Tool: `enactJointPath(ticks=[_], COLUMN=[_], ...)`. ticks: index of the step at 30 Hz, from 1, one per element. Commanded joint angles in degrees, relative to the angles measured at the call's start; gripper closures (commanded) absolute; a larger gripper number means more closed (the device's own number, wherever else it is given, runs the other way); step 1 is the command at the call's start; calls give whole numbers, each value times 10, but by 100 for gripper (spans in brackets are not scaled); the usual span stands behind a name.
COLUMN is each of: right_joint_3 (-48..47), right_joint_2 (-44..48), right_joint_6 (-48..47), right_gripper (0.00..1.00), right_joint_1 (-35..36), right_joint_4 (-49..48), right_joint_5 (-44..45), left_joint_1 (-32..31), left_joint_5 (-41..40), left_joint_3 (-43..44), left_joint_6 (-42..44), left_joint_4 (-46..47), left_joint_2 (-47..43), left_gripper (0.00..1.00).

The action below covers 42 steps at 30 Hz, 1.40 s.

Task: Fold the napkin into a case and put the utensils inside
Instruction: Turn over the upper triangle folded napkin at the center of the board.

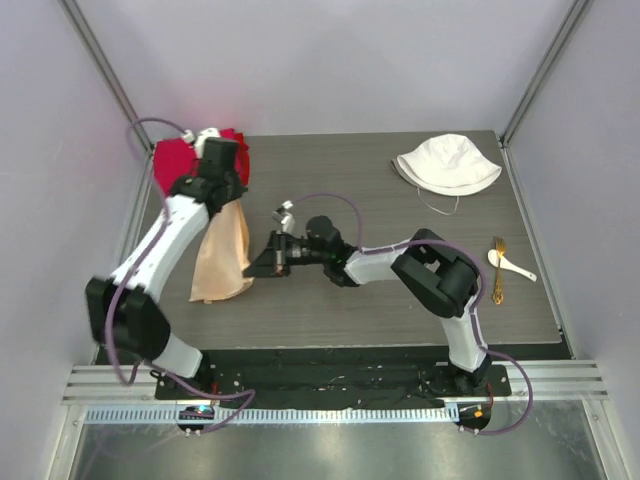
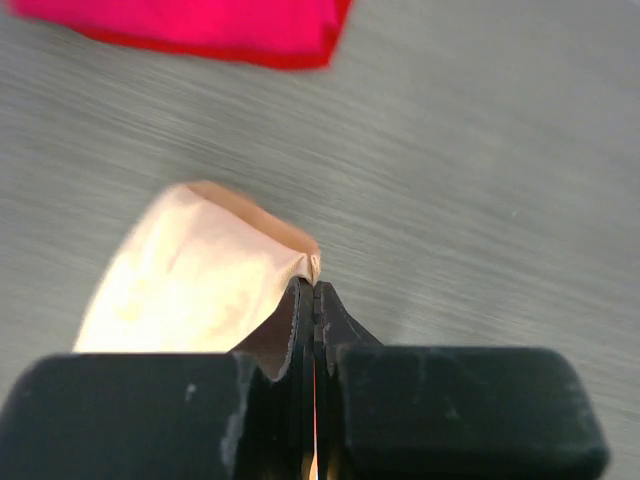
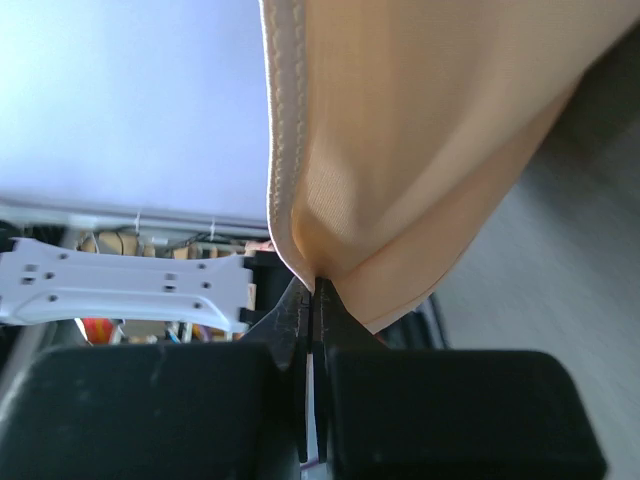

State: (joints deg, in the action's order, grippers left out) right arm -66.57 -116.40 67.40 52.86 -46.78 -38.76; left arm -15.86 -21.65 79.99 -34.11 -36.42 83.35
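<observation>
— Requesting tool status: what is gripped?
— The left tool is pressed together on one corner of the napkin. The right tool is pinched shut on a hemmed edge of the same cloth.
— Where is the napkin located?
— It is held at the left of the tabletop, between both tools, just near of the red cloth. The utensils are laid at the right edge, close together. The white hat is seen at the far right.

napkin and red cloth partly beyond wrist views' top edges
</observation>
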Motion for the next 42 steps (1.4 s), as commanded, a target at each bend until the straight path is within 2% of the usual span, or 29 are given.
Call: enactJointPath(ticks=[1,3,7,17,22,24,26,28,29,32,33,34,36,38,39,42], right_joint_3=[139,173,232,282,271,268,260,244,234,207,195,188,170,156,135,83], right_joint_2=[-16,-18,2,28,42,62,94,126,154,194,215,223,228,220,213,184], right_joint_6=[80,78,-1,-96,-183,-205,-247,-299,-321,-369,-377,-385,-399,-399,-397,-384], right_gripper=[99,99,99,99,99,91,92,77,73,58,50,46,40,39,39,43], right_joint_1=[-55,-87,-120,-191,-199,-202,-205,-205,-206,-212,-217,-217,-218,-223,-225,-247], right_joint_4=[-206,-226,-137,-31,92,151,225,291,374,495,517,534,566,566,566,563], right_joint_5=[-42,-47,-51,-50,-35,-12,9,55,72,146,159,191,206,204,200,188], left_joint_1=[-50,-71,-104,-140,-142,-143,-146,-152,-153,-153,-153,-153,-153,-153,-153,-153], left_joint_5=[14,16,11,25,60,73,88,85,86,89,90,91,100,101,104,107], left_joint_3=[-11,5,40,104,124,135,148,154,162,193,199,205,200,174,131,40], left_joint_6=[-11,-20,-25,-46,-49,-46,-40,-35,-30,-25,-24,-23,-23,-21,-20,-27], left_joint_4=[148,174,215,226,244,246,250,254,252,205,188,174,142,130,129,154], left_joint_2=[142,202,271,368,397,407,408,398,393,371,365,349,328,282,263,177], left_gripper=[100,100,100,100,100,100,100,86,70,53,51,49,39,40,41,52])
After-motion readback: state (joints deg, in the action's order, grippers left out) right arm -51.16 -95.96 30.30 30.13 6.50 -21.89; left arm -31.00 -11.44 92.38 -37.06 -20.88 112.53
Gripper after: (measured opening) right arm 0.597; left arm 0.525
